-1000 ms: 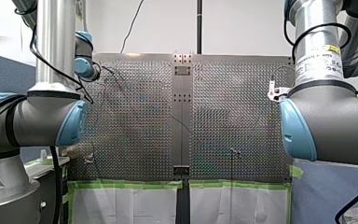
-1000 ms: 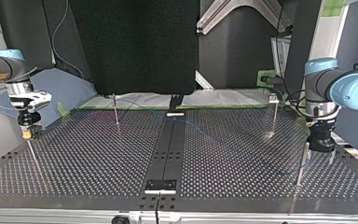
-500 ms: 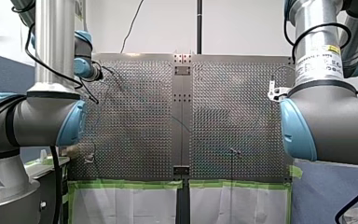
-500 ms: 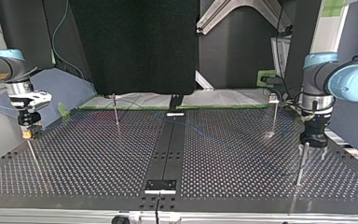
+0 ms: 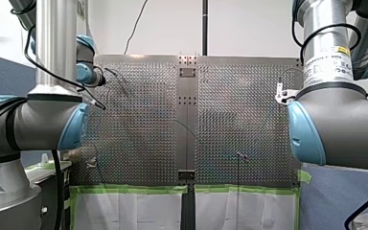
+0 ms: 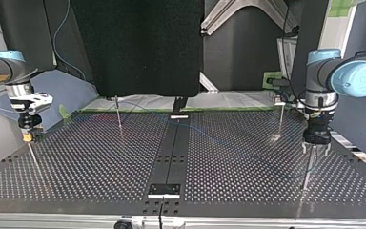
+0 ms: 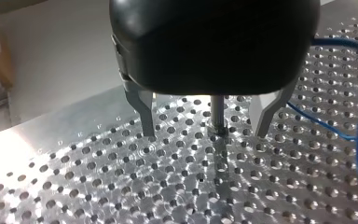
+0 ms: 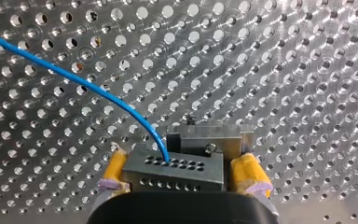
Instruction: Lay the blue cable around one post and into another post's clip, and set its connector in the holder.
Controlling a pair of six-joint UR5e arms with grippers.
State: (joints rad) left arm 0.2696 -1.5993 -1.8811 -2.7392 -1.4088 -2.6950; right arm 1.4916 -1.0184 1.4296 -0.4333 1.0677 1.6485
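Between my right gripper's (image 8: 181, 165) pads (image 8: 247, 171) sits the connector (image 8: 193, 176), pinched; left gripper (image 7: 204, 134) spread astride a post (image 7: 217, 114).

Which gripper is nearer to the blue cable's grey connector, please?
Right. My right gripper has the connector between its yellow pads. My left gripper is far across the table, at the top view's right, open astride a post.
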